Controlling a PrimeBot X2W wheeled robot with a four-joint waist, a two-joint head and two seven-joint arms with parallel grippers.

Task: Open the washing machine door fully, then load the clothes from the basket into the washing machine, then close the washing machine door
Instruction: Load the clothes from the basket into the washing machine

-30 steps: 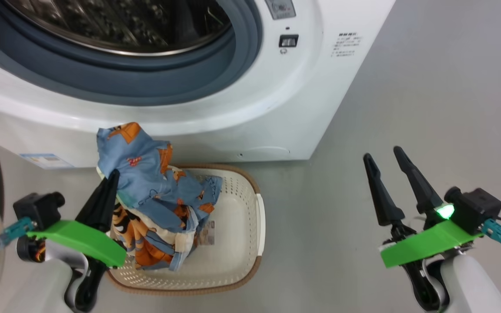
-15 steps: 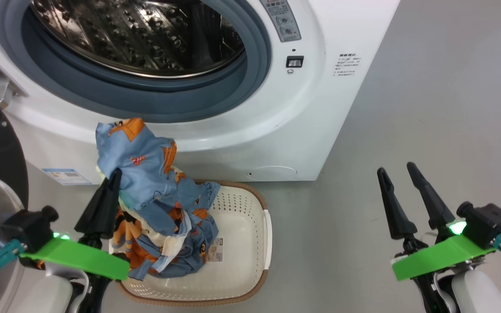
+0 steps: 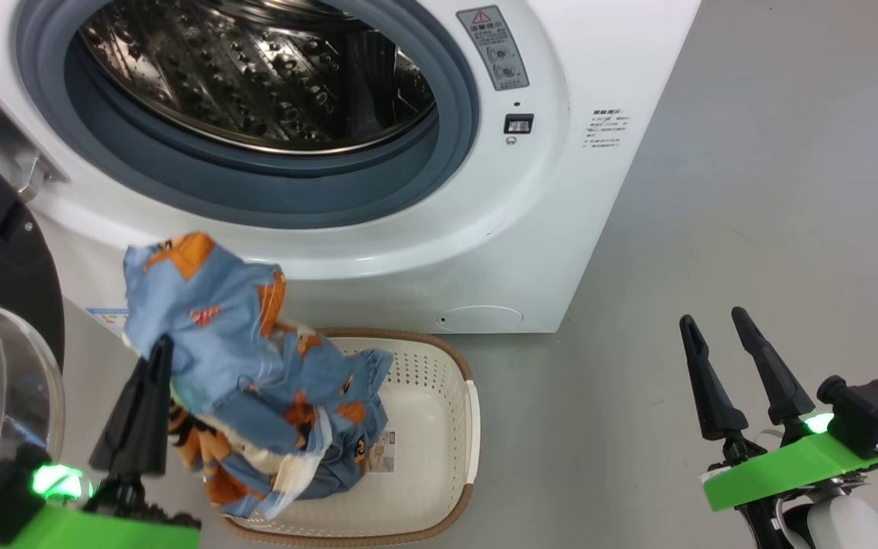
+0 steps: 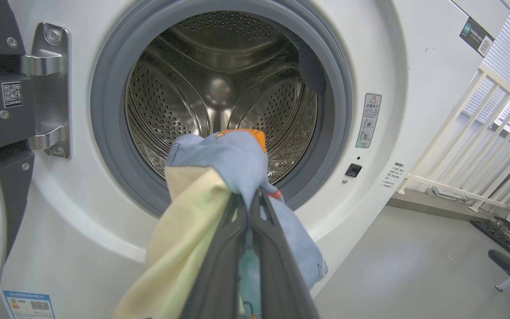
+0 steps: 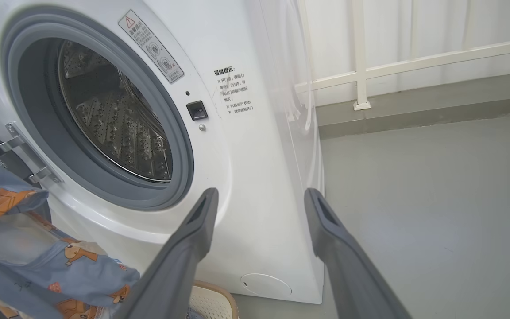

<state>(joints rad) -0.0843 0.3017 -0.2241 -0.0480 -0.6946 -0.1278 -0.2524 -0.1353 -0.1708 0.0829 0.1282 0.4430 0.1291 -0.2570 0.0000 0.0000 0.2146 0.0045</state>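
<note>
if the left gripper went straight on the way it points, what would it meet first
Apart from the clothes it grips, the left gripper points into the open drum, low, near the grey gasket; depth is unclear, so it might clip that lip.

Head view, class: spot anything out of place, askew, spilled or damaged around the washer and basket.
Nothing looks damaged or spilled. The one untidy thing: the clothes hang bunched from the shut left gripper, tails drooping over the left side of the basket, not yet in the washing machine.
</note>
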